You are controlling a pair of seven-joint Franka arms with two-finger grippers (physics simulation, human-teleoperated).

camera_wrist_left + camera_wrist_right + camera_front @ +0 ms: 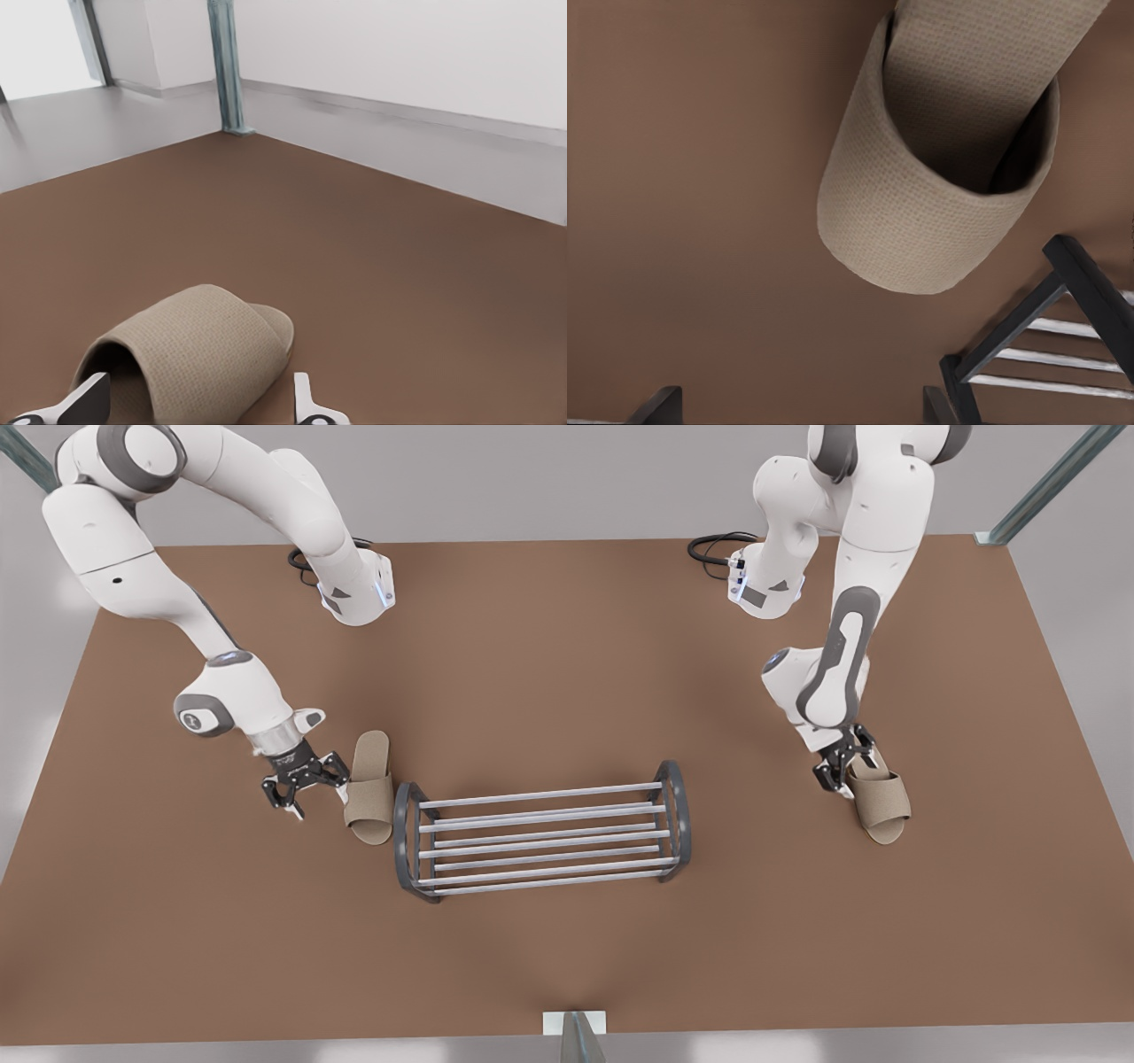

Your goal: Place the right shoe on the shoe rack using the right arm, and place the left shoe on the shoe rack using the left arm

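A beige slipper, the right shoe (369,784) (921,204), lies flat on the brown table, close against the end of the shoe rack (540,817) (1085,288) on the front view's left. My right gripper (307,782) (797,409) hovers low beside it, open and apart from it, on the side away from the rack. The other beige slipper, the left shoe (881,802) (190,350), lies on the front view's right, well away from the rack. My left gripper (840,768) (197,405) is down at its heel end, open, with one finger on either side of the strap.
Nothing rests on the rack's silver rods. Black cables (719,545) lie at the table's back edge by the arm bases. A metal post (229,71) stands at the table corner beyond the left shoe, and another post (576,1035) at the front edge.
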